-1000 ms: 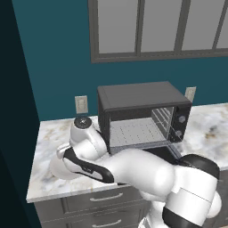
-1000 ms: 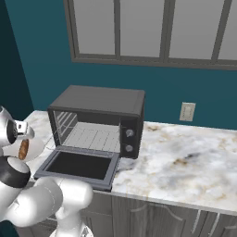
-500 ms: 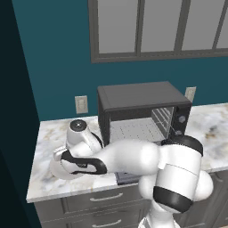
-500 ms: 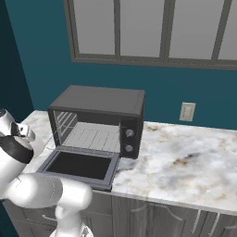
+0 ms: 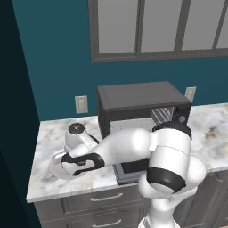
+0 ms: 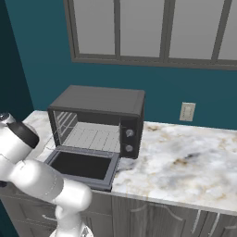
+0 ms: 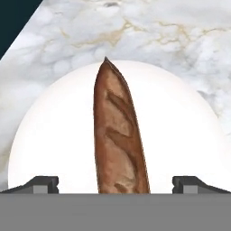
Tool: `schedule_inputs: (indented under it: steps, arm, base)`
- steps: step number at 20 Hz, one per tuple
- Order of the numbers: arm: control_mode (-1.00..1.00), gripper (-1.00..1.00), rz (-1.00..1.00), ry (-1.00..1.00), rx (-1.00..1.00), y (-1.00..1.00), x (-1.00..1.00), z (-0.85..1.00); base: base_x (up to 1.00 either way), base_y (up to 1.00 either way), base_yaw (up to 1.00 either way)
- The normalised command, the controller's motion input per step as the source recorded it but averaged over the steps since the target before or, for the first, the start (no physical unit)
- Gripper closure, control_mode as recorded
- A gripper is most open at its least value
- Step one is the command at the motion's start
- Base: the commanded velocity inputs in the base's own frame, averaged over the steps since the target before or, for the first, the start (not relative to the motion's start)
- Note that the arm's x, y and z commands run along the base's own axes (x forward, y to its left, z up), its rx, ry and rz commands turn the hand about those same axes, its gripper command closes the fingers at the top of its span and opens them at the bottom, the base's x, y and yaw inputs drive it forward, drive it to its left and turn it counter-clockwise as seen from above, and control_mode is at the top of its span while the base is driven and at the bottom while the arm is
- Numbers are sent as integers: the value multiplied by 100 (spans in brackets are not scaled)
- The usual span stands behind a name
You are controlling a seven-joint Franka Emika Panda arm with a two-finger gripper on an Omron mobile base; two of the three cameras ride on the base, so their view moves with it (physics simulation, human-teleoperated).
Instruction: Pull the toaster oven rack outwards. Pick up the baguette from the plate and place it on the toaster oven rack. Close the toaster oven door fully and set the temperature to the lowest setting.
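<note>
End effector [image 7: 115, 184] spread wide over baguette [image 7: 118, 135] on plate [image 7: 54, 149]; oven [image 6: 99, 118] right of plate, door [image 6: 83, 165] down.

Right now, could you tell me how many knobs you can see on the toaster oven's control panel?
2: an upper knob and a lower knob, stacked on the toaster oven right-hand panel. Others may be too small to make out.

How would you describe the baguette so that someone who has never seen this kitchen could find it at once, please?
Start at the dark toaster oven on the marble counter, its door dropped open. On the counter just beside the oven's knobless side lies a round white plate. The baguette lies across the plate's middle: a slim golden-brown loaf with diagonal scoring and a pointed tip, the only food there.
</note>
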Motion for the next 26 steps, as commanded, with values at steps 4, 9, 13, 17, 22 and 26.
schedule_inputs:
  steps: [4,9,13,17,22,26]
  arm:
    - [-100,-100,-1,1,0,6,8,-23]
    - [-100,-100,-2,4,-2,24,18,-26]
    - [-100,-100,-3,6,-3,19,20,-25]
    - [-100,-100,-3,5,-2,15,15,-23]
    - [-100,100,-4,3,-6,30,13,-20]
    - [-100,100,-7,0,-4,10,0,-29]
  base:
    - [0,0,0]
    - [0,0,0]
    - [0,0,0]
    - [0,0,0]
    - [0,0,0]
    - [0,0,0]
